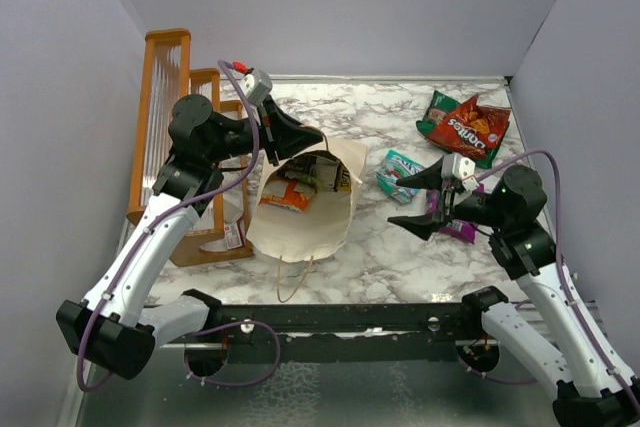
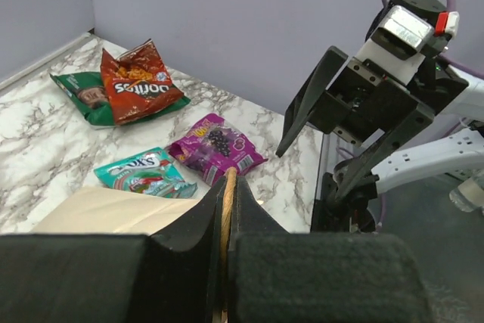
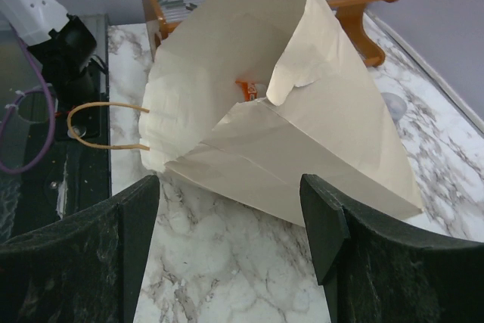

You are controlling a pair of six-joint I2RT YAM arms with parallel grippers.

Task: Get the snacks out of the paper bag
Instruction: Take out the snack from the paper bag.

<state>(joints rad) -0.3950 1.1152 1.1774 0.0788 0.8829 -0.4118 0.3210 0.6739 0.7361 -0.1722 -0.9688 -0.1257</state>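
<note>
Your left claw [image 1: 300, 142] is pinching the paper bag [image 1: 300, 232]'s handle [image 2: 226, 209].
Your right claw [image 1: 405, 205] is hovering, fingers apart, right of the bag.

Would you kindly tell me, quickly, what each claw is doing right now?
Left claw: closed on the tan handle of the paper bag.
Right claw: open, holding nothing.

Cream-white paper shopping bag [image 1: 300, 222] lies on the marble worktop [image 1: 385, 252], between left hand [image 1: 305, 137] and right hand [image 1: 397, 202]. Purple pouch [image 2: 215, 147] sits just beside the right hand, teal-pink packet [image 1: 397, 169] just beyond, orange-red chip bag [image 1: 470, 132] farther back.
</note>
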